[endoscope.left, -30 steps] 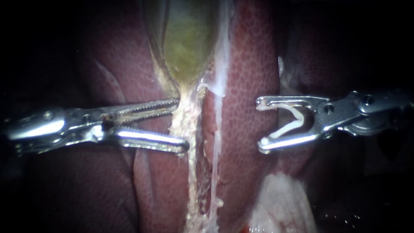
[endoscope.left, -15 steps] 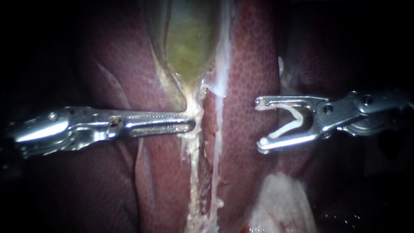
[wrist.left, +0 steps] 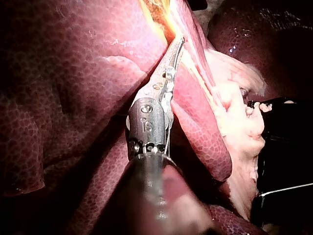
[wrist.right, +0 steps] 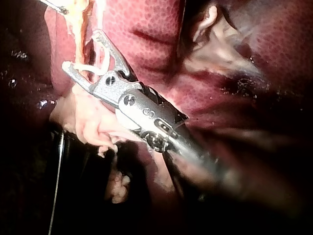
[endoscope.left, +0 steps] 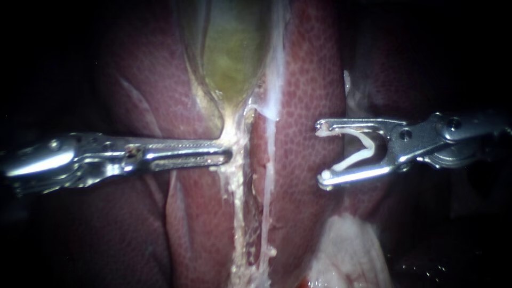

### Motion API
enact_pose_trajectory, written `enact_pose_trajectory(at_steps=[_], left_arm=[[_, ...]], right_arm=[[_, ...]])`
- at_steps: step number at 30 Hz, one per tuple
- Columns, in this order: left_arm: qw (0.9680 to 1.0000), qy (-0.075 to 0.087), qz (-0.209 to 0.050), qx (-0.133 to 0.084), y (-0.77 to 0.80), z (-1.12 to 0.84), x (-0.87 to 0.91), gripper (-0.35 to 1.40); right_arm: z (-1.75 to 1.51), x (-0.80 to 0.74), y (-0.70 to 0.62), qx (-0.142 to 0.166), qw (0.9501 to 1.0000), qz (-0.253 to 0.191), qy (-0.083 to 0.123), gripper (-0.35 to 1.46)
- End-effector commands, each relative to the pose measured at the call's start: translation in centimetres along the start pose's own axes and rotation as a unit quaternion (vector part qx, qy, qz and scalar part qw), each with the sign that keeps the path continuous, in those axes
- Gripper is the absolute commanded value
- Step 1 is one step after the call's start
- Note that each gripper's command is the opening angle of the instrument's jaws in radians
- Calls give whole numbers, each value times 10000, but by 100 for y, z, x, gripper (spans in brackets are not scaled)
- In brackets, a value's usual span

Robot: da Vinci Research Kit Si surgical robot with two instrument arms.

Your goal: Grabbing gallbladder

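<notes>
You have no text, label, brand, number or sign here that can be read in full. The only marks are small stamped ones on the metal hub just behind the jaws of your left instrument (wrist.left: pixel 180 41), seen in the left wrist view. There are more on the same spot of your right instrument (wrist.right: pixel 82 50), seen in the right wrist view. Both sets are only partly readable.
</notes>
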Motion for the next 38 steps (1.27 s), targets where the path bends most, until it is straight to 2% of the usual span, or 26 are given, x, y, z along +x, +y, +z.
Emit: enact_pose_trajectory(at_steps=[1, 4, 10, 19, 23, 38], left_arm=[[10000, -6, -11, -16, 1, -6, -4, -35], [10000, -7, -53, -75, 4, -21, -16, -35], [9996, -159, -156, -160, 7, -51, -47, -35], [9991, -291, -123, -271, 14, -80, -68, -35], [9990, -302, -117, -303, 16, -85, -72, -35], [9989, -304, -117, -326, 17, -85, -70, -35]], right_arm=[[-1, 0, 0, 3, 10000, -2, 1, 55], [-1, 0, 0, 3, 10000, -2, 1, 55], [-1, 0, 0, 3, 10000, -2, 1, 55], [-1, 0, 0, 3, 10000, -2, 1, 55], [-1, 0, 0, 3, 10000, -2, 1, 55], [0, -1, 1, 1, 10000, -2, 1, 55]])
